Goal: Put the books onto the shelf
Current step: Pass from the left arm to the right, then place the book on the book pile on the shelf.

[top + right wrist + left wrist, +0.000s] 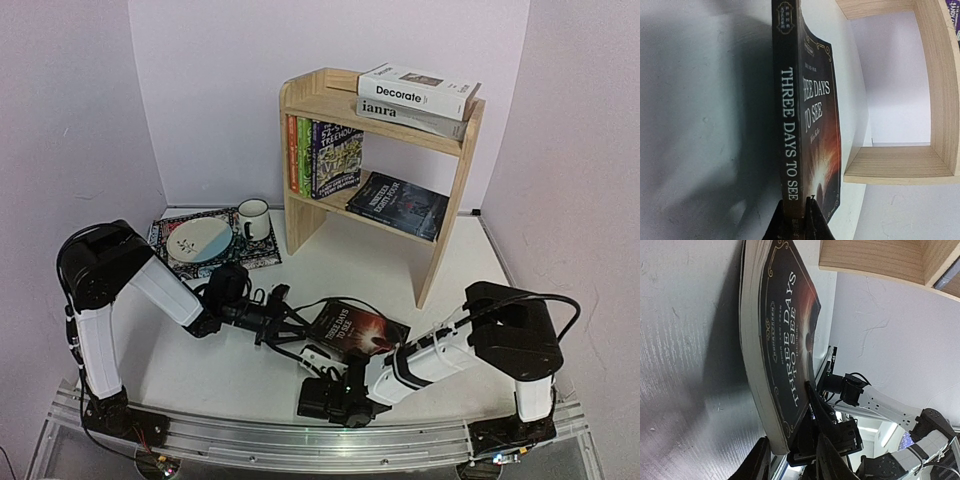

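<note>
My right end effector (799, 214) is pinched shut on the foot of the spine of the black "Three Days to See" (358, 332), while my left end effector (790, 460), jaws open, sits around a corner of the opposite, head edge. The paperback sits between the two arms, cover up and tipped off the counter (240, 385), in front of the pine shelf (447, 215). I judge it light but floppy. The cover bows visibly in the left wrist view and its gloss looks slippery, so the stiff spine is the place to hold, not the loose fore-edge. From the wrist views, the long axis seems to run from one end effector to the other, with the spine title reading toward my right hand. The top view is too foreshortened to confirm this. On the shelf, "Decorate" (415, 88) lies on "ianra" (410, 115) on top, with "Nineteen Eighty-Four" (398, 205) flat below beside the upright Treehouse paperbacks (325, 158).
</note>
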Available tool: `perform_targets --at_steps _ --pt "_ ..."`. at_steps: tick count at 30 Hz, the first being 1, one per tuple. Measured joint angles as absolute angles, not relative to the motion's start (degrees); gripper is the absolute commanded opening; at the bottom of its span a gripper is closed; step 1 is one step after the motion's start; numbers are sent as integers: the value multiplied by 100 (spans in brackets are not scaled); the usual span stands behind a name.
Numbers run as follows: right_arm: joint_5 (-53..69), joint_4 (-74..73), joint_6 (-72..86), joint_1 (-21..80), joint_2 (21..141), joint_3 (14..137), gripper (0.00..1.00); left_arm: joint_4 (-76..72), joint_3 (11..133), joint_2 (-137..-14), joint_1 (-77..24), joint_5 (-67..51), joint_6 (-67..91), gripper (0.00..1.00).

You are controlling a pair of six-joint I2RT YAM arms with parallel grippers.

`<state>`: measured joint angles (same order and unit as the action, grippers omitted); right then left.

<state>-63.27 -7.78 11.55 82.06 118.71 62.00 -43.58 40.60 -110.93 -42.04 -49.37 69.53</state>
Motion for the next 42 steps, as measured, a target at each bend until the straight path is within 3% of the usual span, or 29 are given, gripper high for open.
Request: perform_targets --at_steps 4,10,17,27,42 --pt "-6445 -833 1062 8206 11678 6198 0 -4359 4035 -10902 -4168 -4944 6976 46" --pt "-6563 -873 765 8206 10922 6133 0 -4397 3723 -10355 -3799 -4999 7018 81" --pt "-6198 -630 -106 8228 9558 5756 0 -4355 3377 -9488 -3181 -5048 6985 98" --pt "-5149 -289 -1565 8232 7528 5649 0 -3499 3352 -8504 -2711 -5102 6333 100" --pt "-4867 -383 -3011 8228 6796 5791 0 -1720 3551 -7655 -2541 -4773 5132 100"
